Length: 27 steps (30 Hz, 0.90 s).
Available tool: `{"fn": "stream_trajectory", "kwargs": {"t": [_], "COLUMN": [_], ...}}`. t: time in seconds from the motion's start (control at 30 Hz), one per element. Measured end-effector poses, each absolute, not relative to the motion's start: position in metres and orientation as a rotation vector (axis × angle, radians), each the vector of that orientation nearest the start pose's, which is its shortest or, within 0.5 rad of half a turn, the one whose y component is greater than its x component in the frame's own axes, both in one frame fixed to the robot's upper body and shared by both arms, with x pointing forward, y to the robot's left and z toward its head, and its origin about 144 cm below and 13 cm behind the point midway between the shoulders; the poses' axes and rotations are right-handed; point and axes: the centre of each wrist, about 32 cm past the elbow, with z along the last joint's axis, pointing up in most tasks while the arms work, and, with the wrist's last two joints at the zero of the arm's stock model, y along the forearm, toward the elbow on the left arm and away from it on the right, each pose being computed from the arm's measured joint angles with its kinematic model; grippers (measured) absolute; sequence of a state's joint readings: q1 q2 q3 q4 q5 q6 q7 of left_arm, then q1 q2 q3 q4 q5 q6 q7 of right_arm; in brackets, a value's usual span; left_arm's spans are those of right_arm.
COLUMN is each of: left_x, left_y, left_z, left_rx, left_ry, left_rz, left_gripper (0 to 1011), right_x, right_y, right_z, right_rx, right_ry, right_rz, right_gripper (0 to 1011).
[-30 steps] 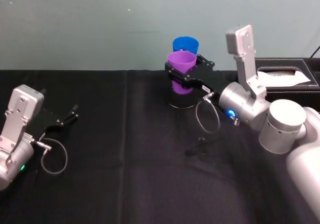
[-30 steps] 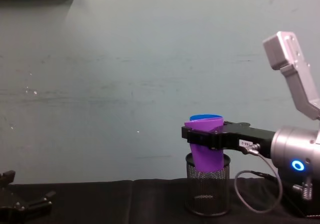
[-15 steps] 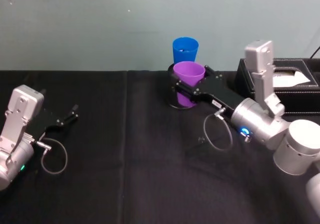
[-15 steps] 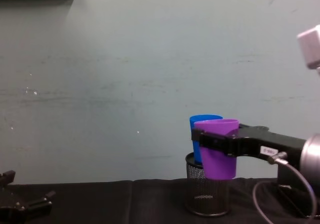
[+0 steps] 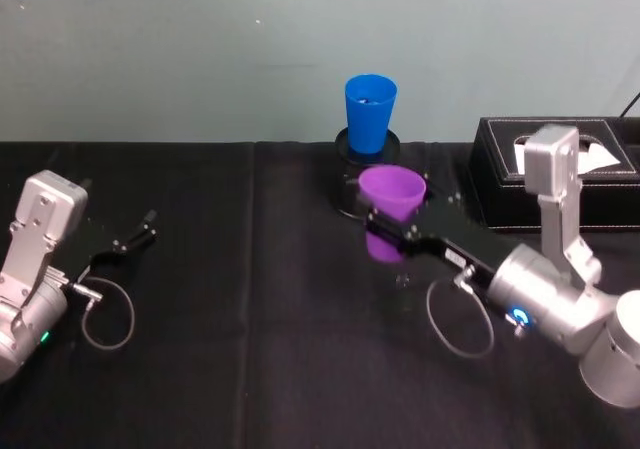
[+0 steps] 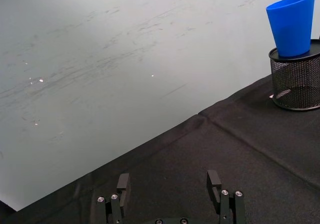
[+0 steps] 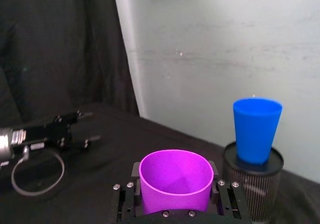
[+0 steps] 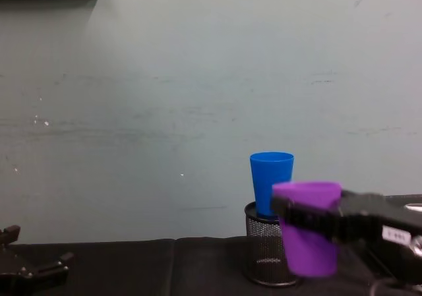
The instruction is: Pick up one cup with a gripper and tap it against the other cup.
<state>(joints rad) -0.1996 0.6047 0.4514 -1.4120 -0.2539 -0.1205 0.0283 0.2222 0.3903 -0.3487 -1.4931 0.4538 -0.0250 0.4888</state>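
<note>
Topping mesh holder (image 8: 260,251), seemingly: blue cup (image 8: 271,180)

Chest view: purple cup (image 8: 310,253) blurred — it hides the mesh holder's (image 8: 260,250) right side.

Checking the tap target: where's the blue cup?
The blue cup stands on the mesh holder, centre-back of the table, just beyond the purple cup the right gripper holds.
</note>
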Motion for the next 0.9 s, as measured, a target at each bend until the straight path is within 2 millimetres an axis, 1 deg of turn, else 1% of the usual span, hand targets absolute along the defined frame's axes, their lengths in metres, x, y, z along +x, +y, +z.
{"fn": "stream_trajectory", "kwargs": {"t": [0.2,0.33,0.53,0.73,0.9], "left_x": [0.489,0.489,0.489,0.489,0.489], "left_y": [0.310,0.310,0.310,0.310,0.310], "left_z": [1.140,1.140,1.140,1.140,1.140], "left_rx": [0.305,0.304,0.304,0.304,0.304], "left_ry": [-0.285,-0.285,-0.285,-0.285,-0.285], "left_rz": [1.248,1.248,1.248,1.248,1.248], "left_gripper": [1000,1000,1000,1000,1000], "right_x": [0.494,0.490,0.488,0.489,0.490], "right_y": [-0.251,-0.252,-0.252,-0.251,-0.249], "right_z": [1.160,1.152,1.139,1.121,1.111], "right_rx": [0.008,0.001,-0.012,-0.002,0.001], "right_ry": [0.003,0.011,0.004,-0.028,-0.043], "right_rz": [-0.785,-0.785,-0.789,-0.795,-0.793], "right_gripper": [747,747,747,747,747]}}
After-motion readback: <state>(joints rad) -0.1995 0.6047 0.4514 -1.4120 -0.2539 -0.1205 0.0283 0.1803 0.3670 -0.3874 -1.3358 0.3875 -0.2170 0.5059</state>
